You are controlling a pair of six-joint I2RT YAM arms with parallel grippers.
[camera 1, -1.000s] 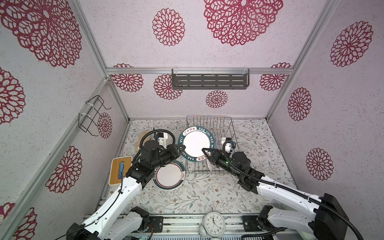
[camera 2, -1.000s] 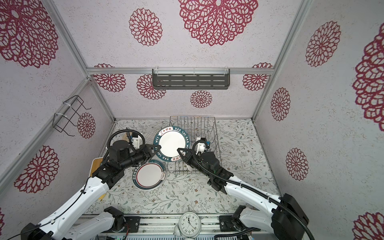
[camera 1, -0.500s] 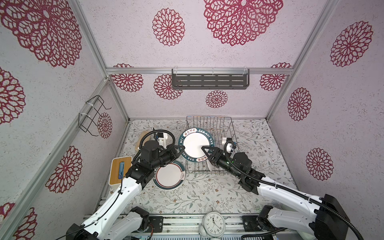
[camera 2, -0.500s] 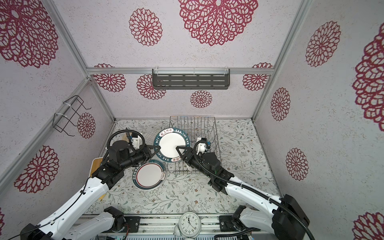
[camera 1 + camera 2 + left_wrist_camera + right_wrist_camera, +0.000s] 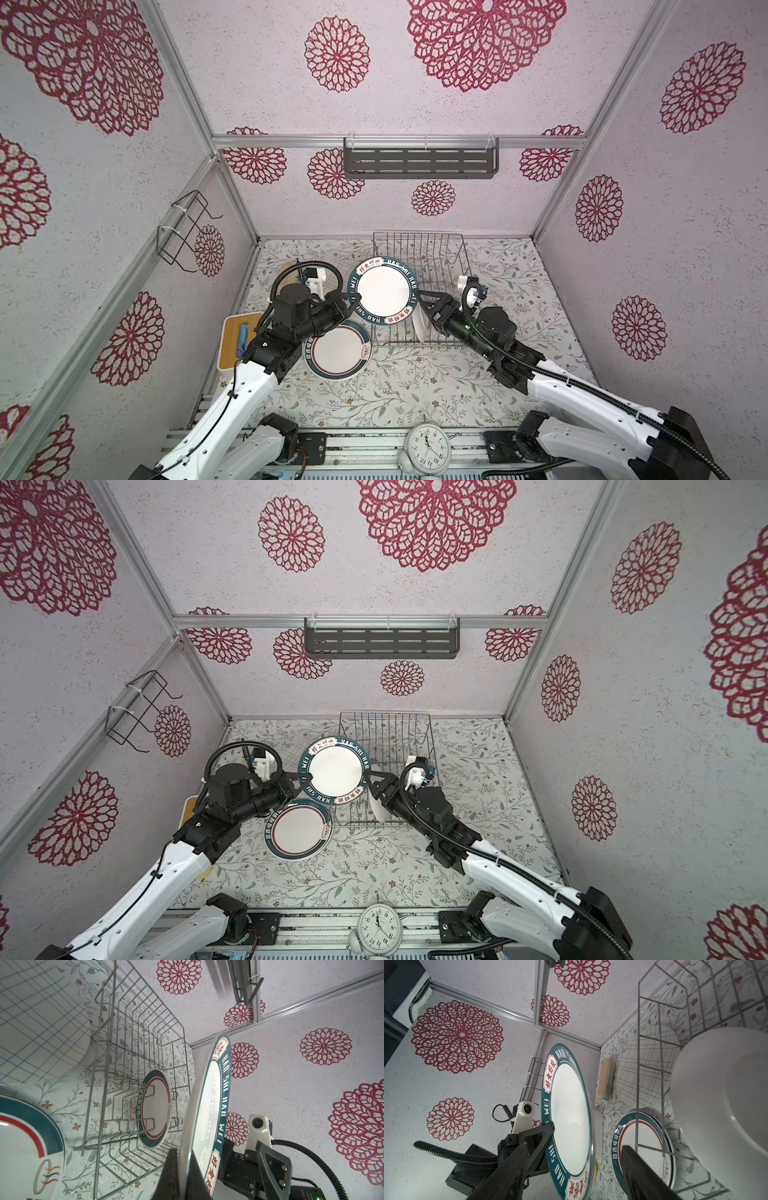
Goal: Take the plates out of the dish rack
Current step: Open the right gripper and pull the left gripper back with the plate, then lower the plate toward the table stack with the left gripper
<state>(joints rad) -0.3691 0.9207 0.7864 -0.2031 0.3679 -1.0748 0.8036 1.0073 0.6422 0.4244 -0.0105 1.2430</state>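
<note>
Handover over the left edge of the silver wire dish rack: the right gripper has just released the round, teal-rimmed white ceramic plate, now clenched by the left gripper alone, ready for unloading.

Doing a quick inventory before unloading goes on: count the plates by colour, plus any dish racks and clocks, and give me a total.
Teal-rimmed plates: 3 (held plate, table plate, racked plate)
Grid-lined plate: 1
Dish rack: 1
Clock: 1
Total: 6
</note>
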